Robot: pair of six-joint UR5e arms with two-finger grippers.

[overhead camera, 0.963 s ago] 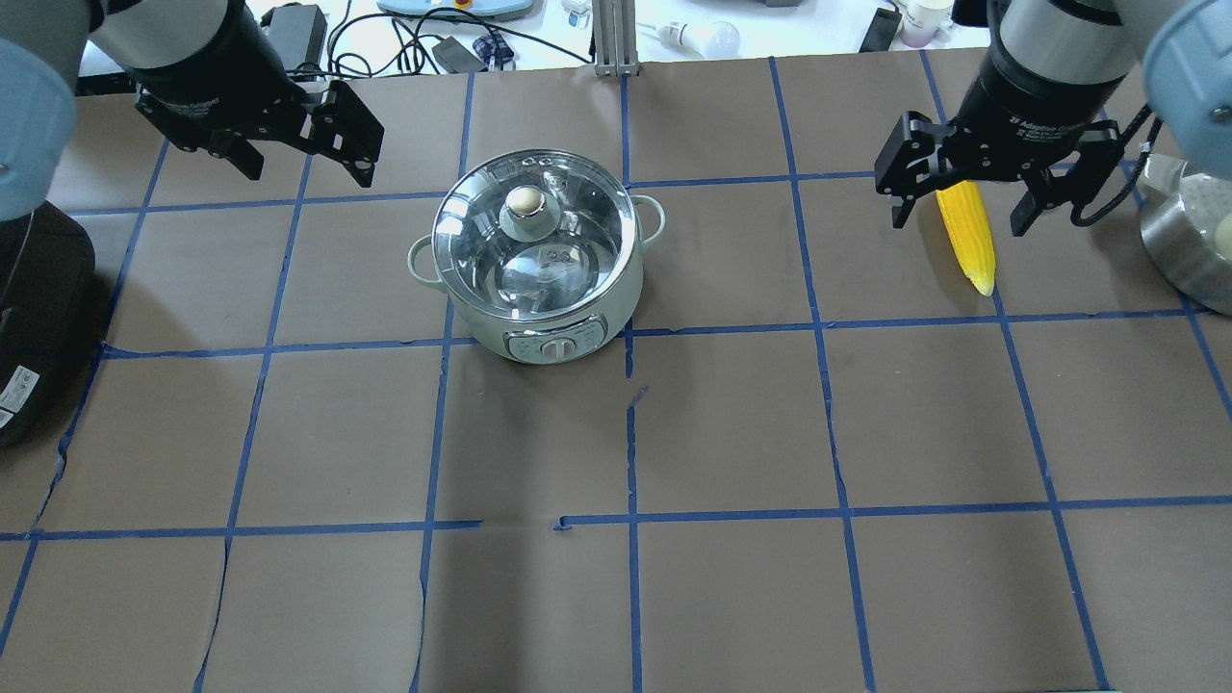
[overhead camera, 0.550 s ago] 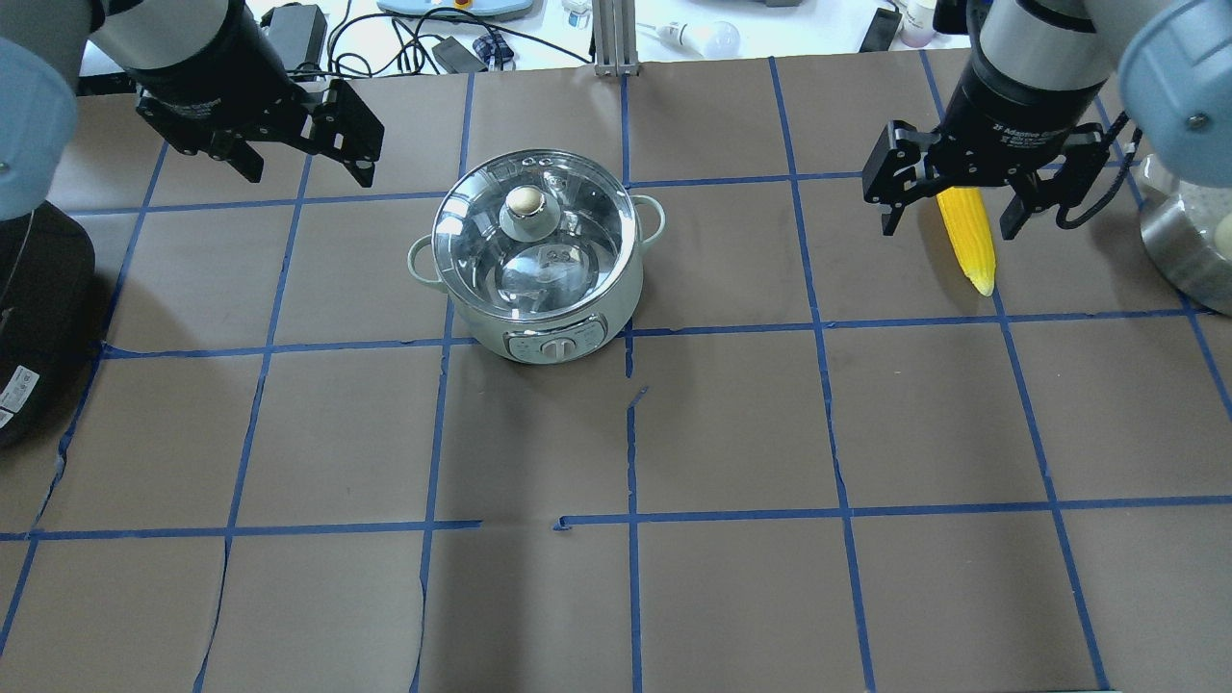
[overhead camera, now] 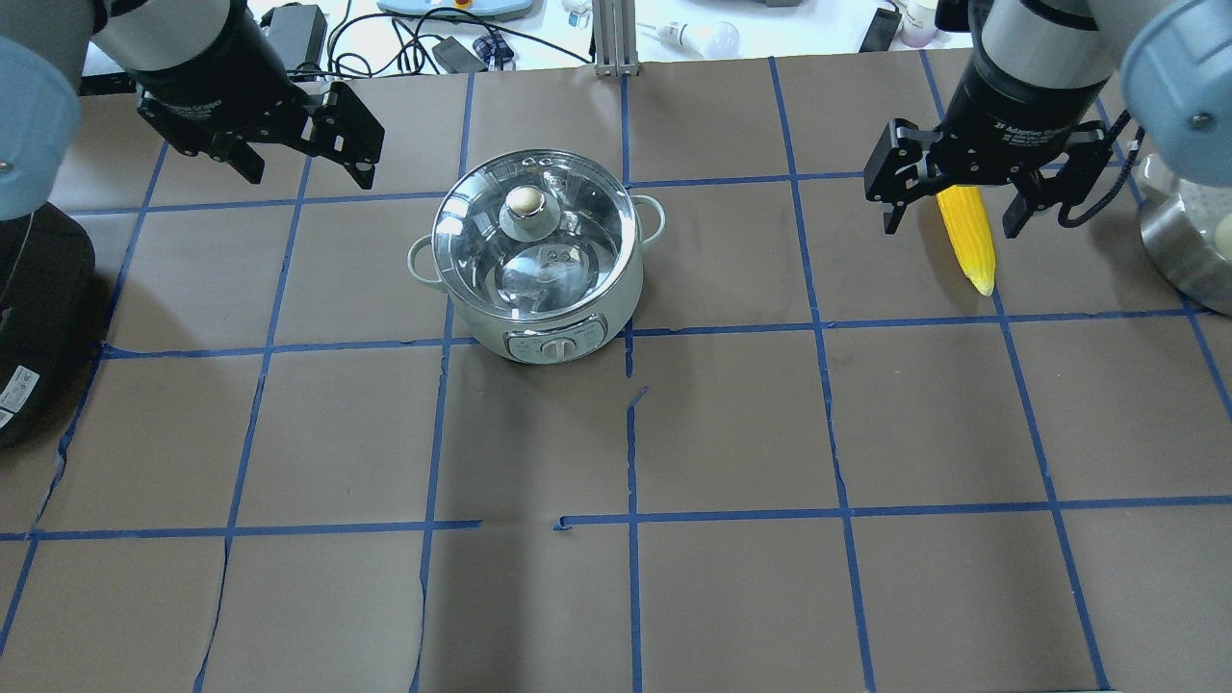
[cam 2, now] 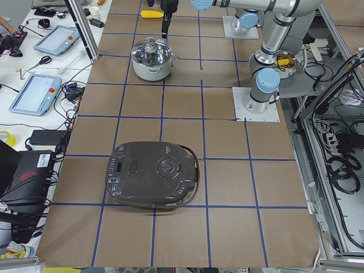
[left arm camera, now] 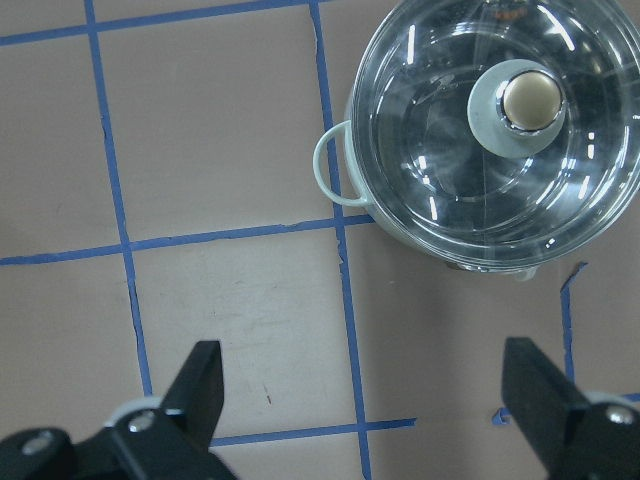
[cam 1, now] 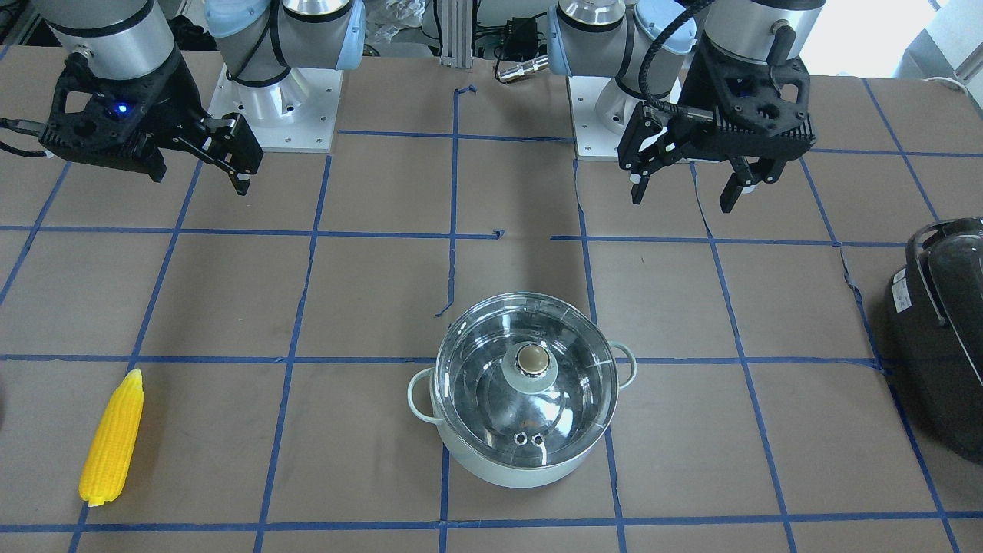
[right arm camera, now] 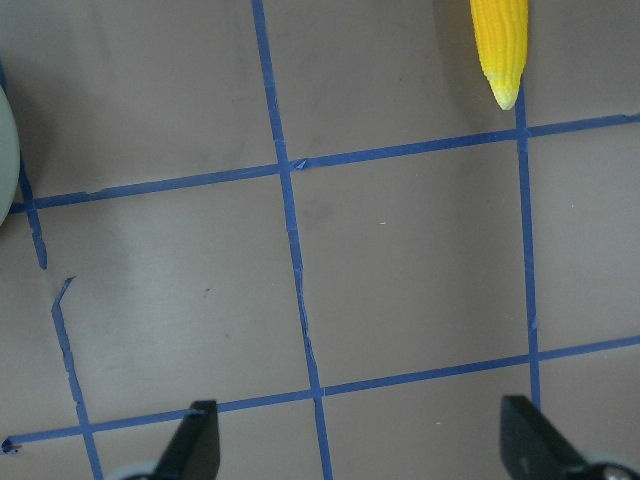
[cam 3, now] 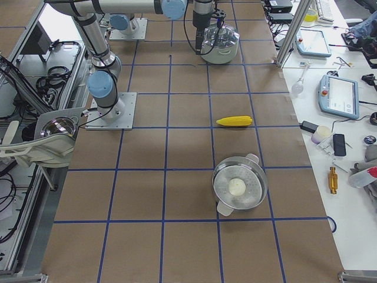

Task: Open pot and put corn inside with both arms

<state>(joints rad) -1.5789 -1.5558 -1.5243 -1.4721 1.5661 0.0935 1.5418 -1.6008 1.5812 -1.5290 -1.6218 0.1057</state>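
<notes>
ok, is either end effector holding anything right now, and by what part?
Nothing is held. The left end effector and right end effector are both open and empty; the corn lies free, and the lid sits on the pot.

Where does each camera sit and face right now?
Front: across table, facing bases; left hand on view's right.
Overhead: behind the arms, looking down forward; right hand on right.
Exterior left: left end; cooker near, arms beyond.
Exterior right: right end; steel pan near, arms beyond.
Left wrist: straight down; fingers, pot.
Right wrist: straight down; fingers, corn tip.
Shared: front, overhead show pot, corn.
</notes>
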